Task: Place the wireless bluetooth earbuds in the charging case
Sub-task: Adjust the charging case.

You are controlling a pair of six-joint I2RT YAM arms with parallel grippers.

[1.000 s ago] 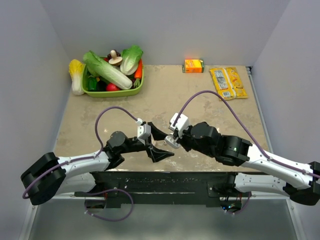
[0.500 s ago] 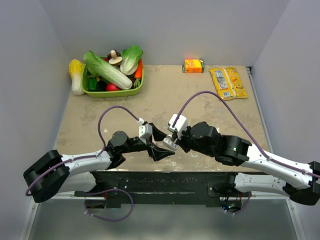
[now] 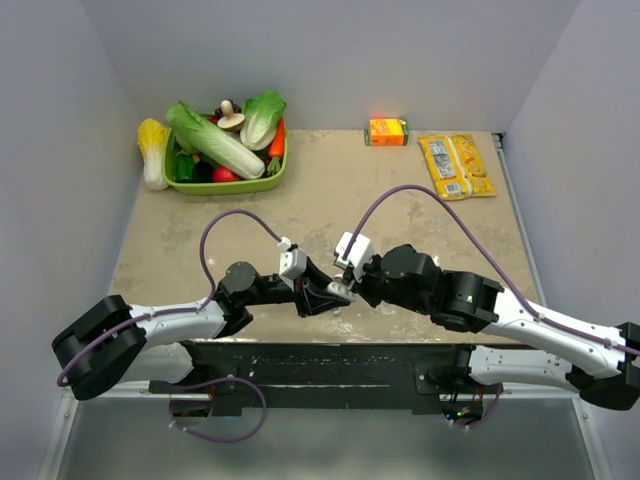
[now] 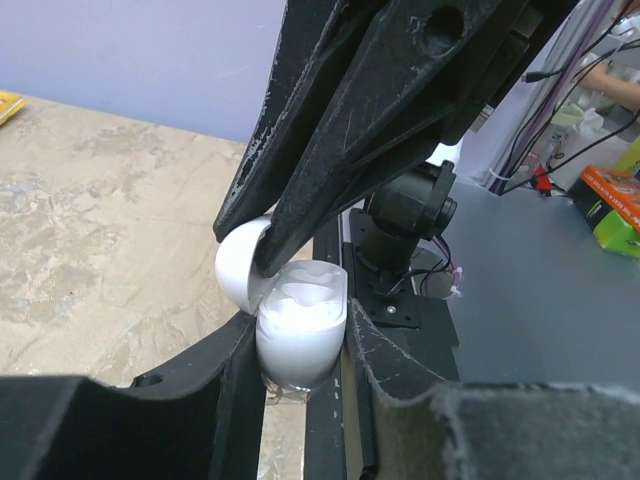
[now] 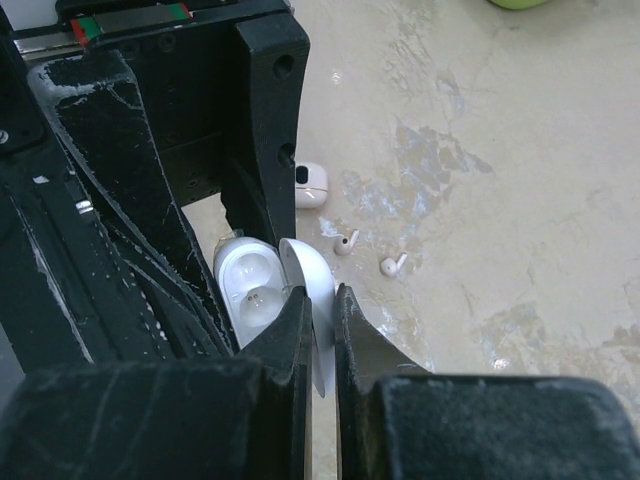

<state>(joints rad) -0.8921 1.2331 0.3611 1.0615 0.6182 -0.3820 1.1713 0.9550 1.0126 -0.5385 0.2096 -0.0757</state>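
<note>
The charging case [image 4: 300, 335] is glossy white and hangs open well above the table near its front edge. Its lid [image 5: 312, 280] is flipped up, and both wells in the body [image 5: 248, 290] show bare. My right gripper [image 5: 318, 312] is shut on the lid. My left gripper [image 4: 305, 355] has its fingers pressed on both sides of the case body. In the top view the two grippers [image 3: 335, 293] meet at the case. Two earbuds [image 5: 346, 243] [image 5: 392, 265] lie loose on the table just beyond the case.
A small white rounded object [image 5: 311, 184] sits on the table past the earbuds. A green basket of vegetables [image 3: 282, 172] stands at the back left. An orange box [image 3: 388, 131] and a yellow packet [image 3: 457, 165] lie at the back right.
My left gripper has moved right to the case held by the right gripper, and its jaws have closed in around the case body. The right arm has barely moved.
</note>
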